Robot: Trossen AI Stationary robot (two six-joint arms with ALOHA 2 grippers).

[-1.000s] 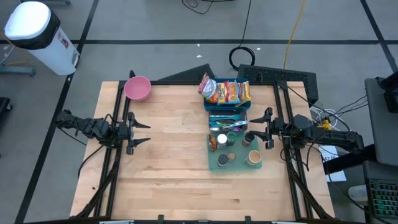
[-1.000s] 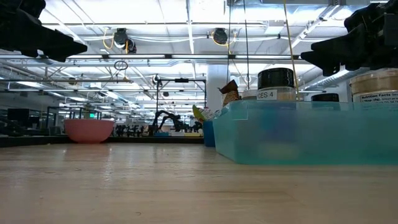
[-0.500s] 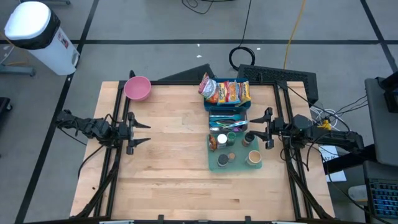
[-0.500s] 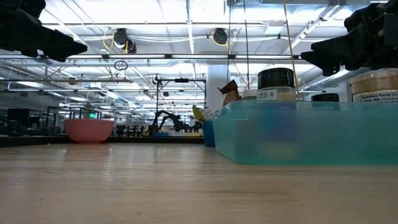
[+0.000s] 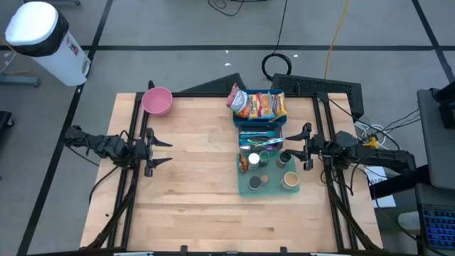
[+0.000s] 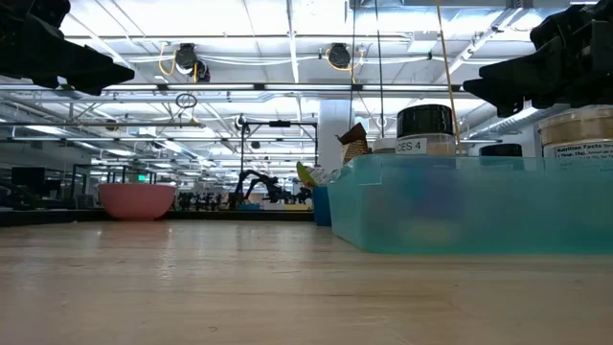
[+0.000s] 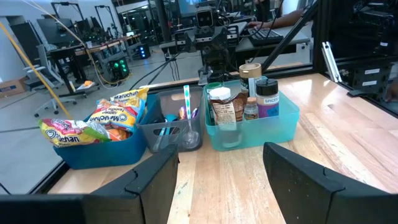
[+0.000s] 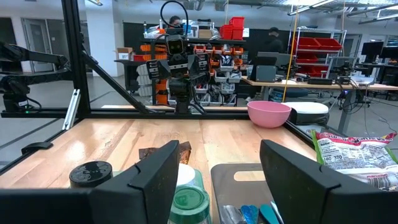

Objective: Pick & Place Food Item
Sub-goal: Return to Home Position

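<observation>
Bright instant-noodle packets [image 5: 259, 105] stand in a blue bin [image 7: 93, 152] at the table's far edge. In front of it are a grey tray of utensils [image 5: 260, 139] and a teal bin [image 5: 250, 190] with jars and spice bottles [image 7: 249, 102]. A pink bowl [image 5: 157, 101] rests on its base at the far left corner. My left gripper [image 5: 165, 151] hovers open and level at the table's left edge, pointing at the bins. My right gripper [image 5: 290, 147] hovers open at the right edge, above the teal bin's right side, with nothing between its fingers.
The bare wooden tabletop [image 5: 199, 178] spreads between the left gripper and the bins. Black frame rails [image 5: 135, 185] run along both side edges. A white bin [image 5: 43, 39] stands on the floor beyond the far left corner.
</observation>
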